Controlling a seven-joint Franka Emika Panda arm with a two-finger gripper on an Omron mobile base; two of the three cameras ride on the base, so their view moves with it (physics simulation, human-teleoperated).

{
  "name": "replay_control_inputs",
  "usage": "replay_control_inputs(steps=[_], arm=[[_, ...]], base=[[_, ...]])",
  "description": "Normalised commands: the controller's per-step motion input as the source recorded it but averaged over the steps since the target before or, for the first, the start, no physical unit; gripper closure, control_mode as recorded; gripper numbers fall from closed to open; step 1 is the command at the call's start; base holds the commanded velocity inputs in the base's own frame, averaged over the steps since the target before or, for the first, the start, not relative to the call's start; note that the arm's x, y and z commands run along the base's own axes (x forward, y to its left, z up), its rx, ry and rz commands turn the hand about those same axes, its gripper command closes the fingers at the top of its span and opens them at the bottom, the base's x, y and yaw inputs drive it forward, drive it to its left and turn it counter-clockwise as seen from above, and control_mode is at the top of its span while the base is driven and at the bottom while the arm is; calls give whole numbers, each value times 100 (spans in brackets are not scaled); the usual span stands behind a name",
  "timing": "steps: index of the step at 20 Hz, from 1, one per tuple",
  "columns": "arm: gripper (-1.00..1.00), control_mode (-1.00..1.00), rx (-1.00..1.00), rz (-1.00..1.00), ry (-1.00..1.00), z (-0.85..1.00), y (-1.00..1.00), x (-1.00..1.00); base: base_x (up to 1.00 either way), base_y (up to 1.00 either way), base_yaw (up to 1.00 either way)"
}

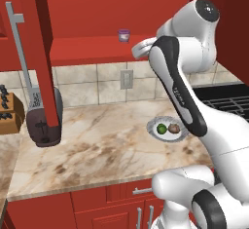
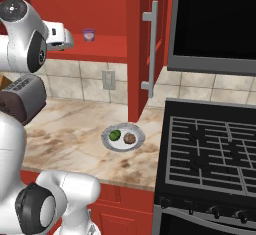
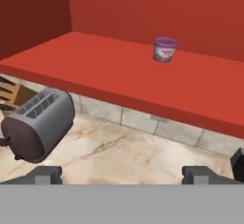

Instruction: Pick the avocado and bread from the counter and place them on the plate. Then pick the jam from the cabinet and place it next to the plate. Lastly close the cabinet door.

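The jam stands upright on the red shelf of the open cabinet, well ahead of my fingertips, which sit wide apart with nothing between them. My gripper hovers open just in front of the shelf edge, left of the jam. From the other side, the jam lies to the left of my gripper. On the counter, the plate holds the avocado and the bread side by side.
Both cabinet doors are swung open, each with a long silver handle. A dark toaster and a knife block sit at the counter's left. A black stove with a microwave above it stands on the right.
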Motion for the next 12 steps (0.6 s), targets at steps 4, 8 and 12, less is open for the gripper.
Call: replay_control_inputs(steps=[4, 8, 12], arm=[[-100, -100, 5, -5, -1, -2, -2, 38], [-100, -100, 9, -5, 0, 0, -5, 39], [-100, -100, 14, -6, 0, 0, -7, 37]], base=[[0, 0, 0], [0, 0, 0], [0, 0, 0]])
